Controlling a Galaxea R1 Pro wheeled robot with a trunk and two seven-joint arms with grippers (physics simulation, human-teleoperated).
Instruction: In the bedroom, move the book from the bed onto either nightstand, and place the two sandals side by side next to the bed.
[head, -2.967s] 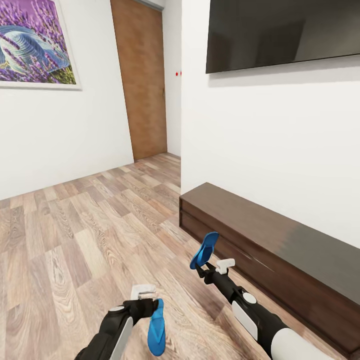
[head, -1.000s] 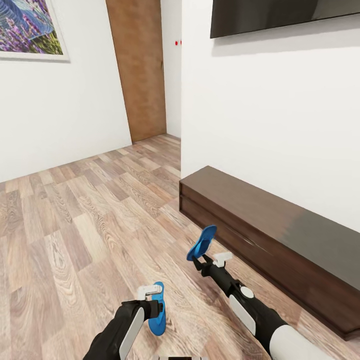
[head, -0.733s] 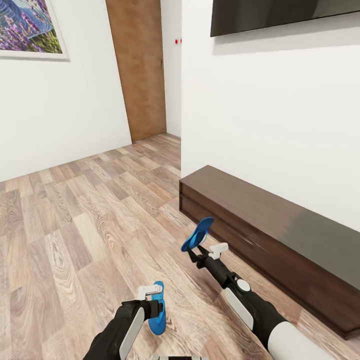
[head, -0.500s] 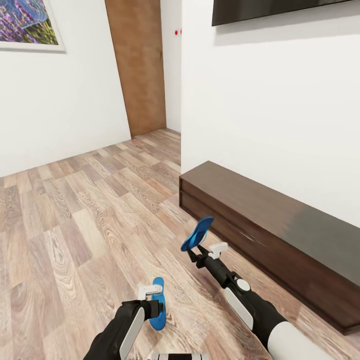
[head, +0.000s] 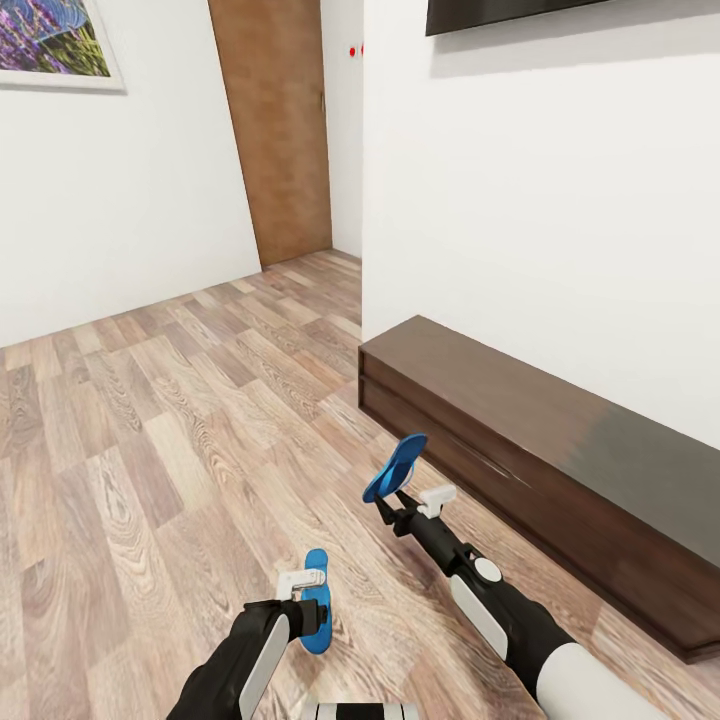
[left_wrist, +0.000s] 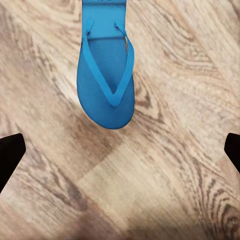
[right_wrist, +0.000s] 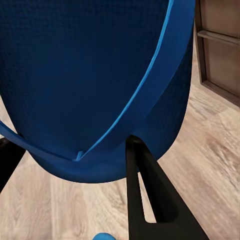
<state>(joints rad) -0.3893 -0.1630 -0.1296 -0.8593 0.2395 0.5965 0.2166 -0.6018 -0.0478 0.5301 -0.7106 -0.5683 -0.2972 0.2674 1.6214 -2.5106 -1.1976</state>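
Sandals, bright blue: your right pincer (head: 388, 506) pinches one sandal (head: 396, 468) upright above the wood floor (head: 150, 450), near the long dark cabinet (head: 540, 440); your left pincer (head: 305, 598) is open and empty above the other sandal (head: 317, 602), lying on the planks.

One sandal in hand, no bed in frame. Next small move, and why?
Probably keep the right grip closed and turn the base away from the long dark cabinet to look for the bed. The left gripper is open and empty above one sandal on the wood floor, and the right gripper holds the other sandal raised. Ahead are wall, door and cabinet.
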